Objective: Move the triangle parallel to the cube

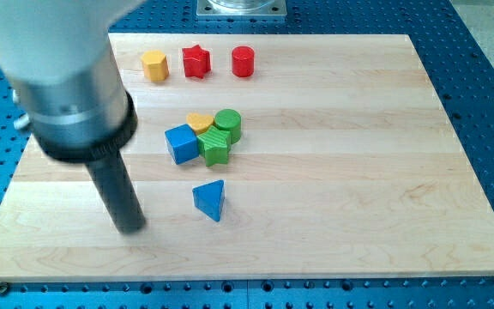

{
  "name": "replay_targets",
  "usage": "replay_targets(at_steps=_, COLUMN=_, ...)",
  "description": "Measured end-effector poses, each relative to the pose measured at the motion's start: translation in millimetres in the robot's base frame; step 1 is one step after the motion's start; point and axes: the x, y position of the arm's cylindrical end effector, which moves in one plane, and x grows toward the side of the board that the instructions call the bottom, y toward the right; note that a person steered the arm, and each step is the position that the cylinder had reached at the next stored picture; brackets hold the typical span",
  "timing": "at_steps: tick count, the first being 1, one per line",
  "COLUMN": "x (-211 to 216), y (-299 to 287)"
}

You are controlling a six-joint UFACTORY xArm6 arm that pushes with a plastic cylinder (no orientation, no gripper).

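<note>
My tip (130,228) is a bare rod with no claw to open or close. It sits on the wooden board (358,172), touching nothing. The blue triangle (210,200) is near, to the tip's right. The blue cube (180,143) is up and right. I think the push has not started; next the tip must reach the triangle's side.

No text, label, brand, number or sign could be read anywhere in the view, neither on the wooden board (358,172), nor on the coloured blocks, nor on the arm's grey housing (58,69).
</note>
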Motion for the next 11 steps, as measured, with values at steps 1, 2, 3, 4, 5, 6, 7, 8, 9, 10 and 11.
replay_targets(at_steps=1, x=14.1, y=78.8)
replay_targets(at_steps=2, x=-20.5, y=136.9)
replay_targets(at_steps=3, x=-41.7, y=65.5)
replay_targets(at_steps=4, x=-54.0, y=8.4)
replay_targets(at_steps=5, x=-77.9, y=-2.5)
replay_targets(at_steps=6, x=-86.0, y=-23.1)
replay_targets(at_steps=7, x=-81.8, y=-60.0)
replay_targets(at_steps=8, x=-110.5, y=-67.4)
replay_targets(at_steps=9, x=-109.2, y=-106.3)
replay_targets(at_steps=10, x=-109.3, y=-125.6)
replay_targets(at_steps=11, x=-143.6, y=-89.5)
